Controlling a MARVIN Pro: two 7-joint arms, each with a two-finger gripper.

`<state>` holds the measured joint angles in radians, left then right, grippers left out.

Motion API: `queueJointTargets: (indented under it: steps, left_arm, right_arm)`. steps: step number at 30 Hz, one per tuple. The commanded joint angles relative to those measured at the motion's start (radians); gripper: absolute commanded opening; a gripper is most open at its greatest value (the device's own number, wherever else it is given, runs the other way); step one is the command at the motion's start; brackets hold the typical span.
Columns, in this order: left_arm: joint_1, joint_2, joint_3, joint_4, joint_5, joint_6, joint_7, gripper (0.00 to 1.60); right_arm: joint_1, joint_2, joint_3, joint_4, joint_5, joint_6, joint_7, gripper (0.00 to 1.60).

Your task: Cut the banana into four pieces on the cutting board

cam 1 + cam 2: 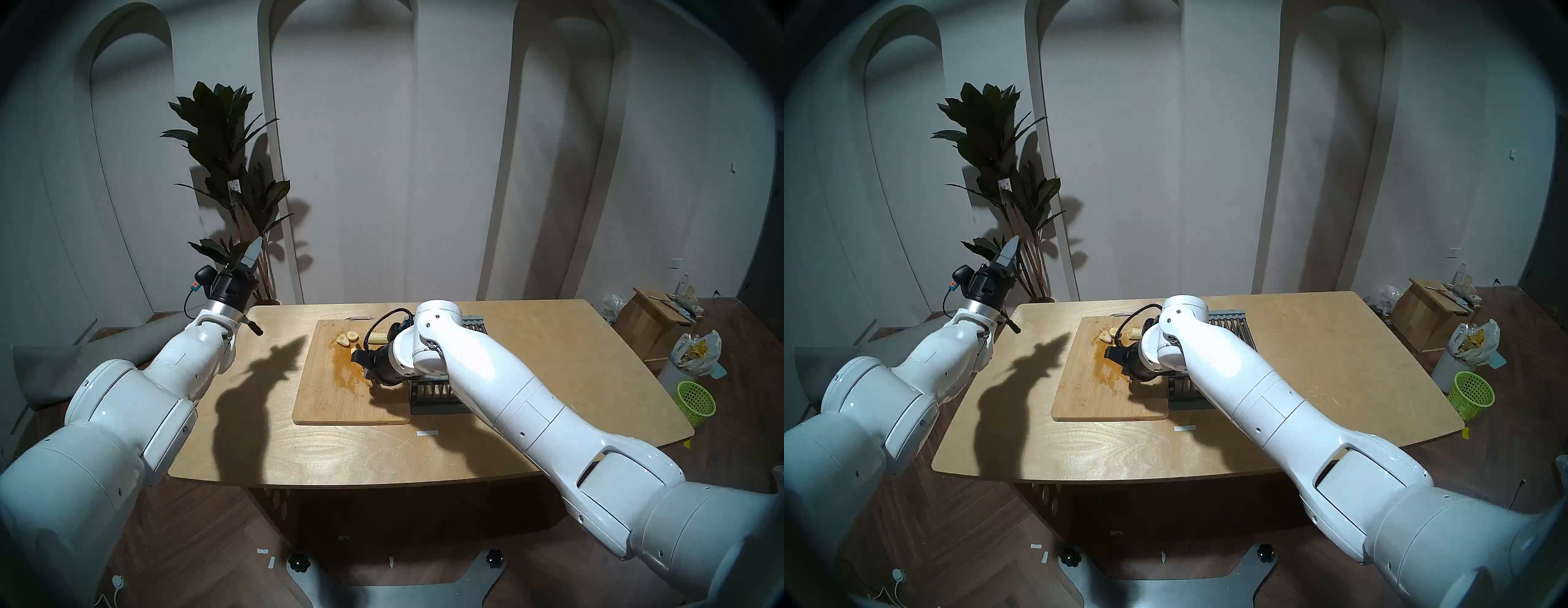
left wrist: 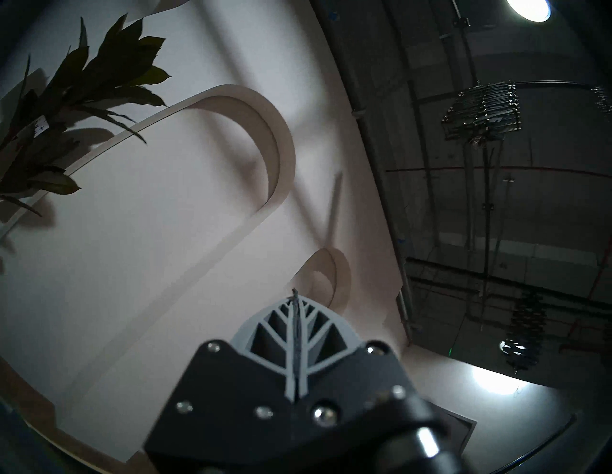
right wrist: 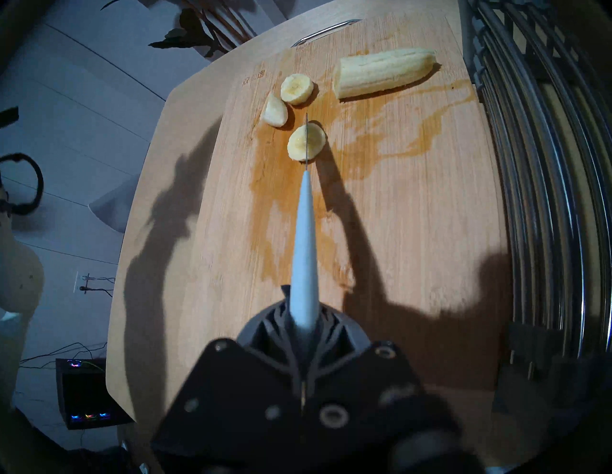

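HEAD PAIR: high, facing down and forward at cutting board (image 1: 339, 382), mid-range | RIGHT WRIST: close above cutting board (image 3: 414, 215), shared with head pair | LEFT WRIST: left of board, facing up at wall, ceiling

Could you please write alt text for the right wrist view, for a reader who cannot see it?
The right gripper, shut on a pale-handled knife, points its thin blade over a banana slice on the stained cutting board. Two more pieces and a long banana stub lie beyond; a grey rack borders the right.

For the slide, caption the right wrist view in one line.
Right tool grips a knife over the stained cutting board, where three small banana pieces and a long stub lie.
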<state>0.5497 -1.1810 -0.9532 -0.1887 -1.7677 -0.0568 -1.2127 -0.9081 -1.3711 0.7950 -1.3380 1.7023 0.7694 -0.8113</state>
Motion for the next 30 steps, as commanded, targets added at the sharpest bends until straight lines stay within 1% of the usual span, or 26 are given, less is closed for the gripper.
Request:
queueJointTargets:
  steps: [1, 7, 12, 13, 19, 23, 24, 27, 30]
  left_arm:
    - [-0.107, 0.034, -0.007, -0.061, 0.006, -0.025, -0.047, 0.00]
    - [-0.137, 0.048, 0.006, -0.105, 0.029, -0.068, -0.079, 0.00]
    - [-0.146, 0.058, 0.015, -0.143, 0.053, -0.101, -0.113, 0.00]
    - [-0.146, 0.063, 0.017, -0.152, 0.060, -0.112, -0.120, 0.00]
    - [-0.142, 0.095, 0.038, -0.189, 0.096, -0.165, -0.157, 0.00]
    - [-0.128, 0.123, 0.058, -0.204, 0.127, -0.214, -0.176, 0.00]
    - [-0.117, 0.139, 0.065, -0.211, 0.140, -0.240, -0.187, 0.00]
    - [-0.102, 0.167, 0.073, -0.205, 0.157, -0.275, -0.189, 0.00]
    - [-0.091, 0.199, 0.082, -0.194, 0.176, -0.312, -0.186, 0.00]
  right_arm:
    - [-0.022, 0.063, 0.025, -0.114, 0.002, -0.007, -0.033, 0.00]
    - [-0.011, 0.110, 0.038, -0.203, -0.033, -0.016, -0.066, 0.00]
    - [-0.003, 0.134, 0.046, -0.260, -0.060, -0.024, -0.080, 0.00]
    - [-0.004, 0.140, 0.048, -0.286, -0.068, -0.027, -0.083, 0.00]
    - [0.003, 0.134, 0.054, -0.356, -0.089, -0.044, -0.065, 0.00]
    - [-0.021, 0.127, 0.051, -0.407, -0.083, -0.057, -0.041, 0.00]
    - [-0.031, 0.130, 0.048, -0.440, -0.089, -0.067, -0.031, 0.00]
    - [-0.037, 0.126, 0.056, -0.477, -0.086, -0.083, -0.011, 0.00]
    - [-0.046, 0.128, 0.062, -0.495, -0.089, -0.097, 0.000, 0.00]
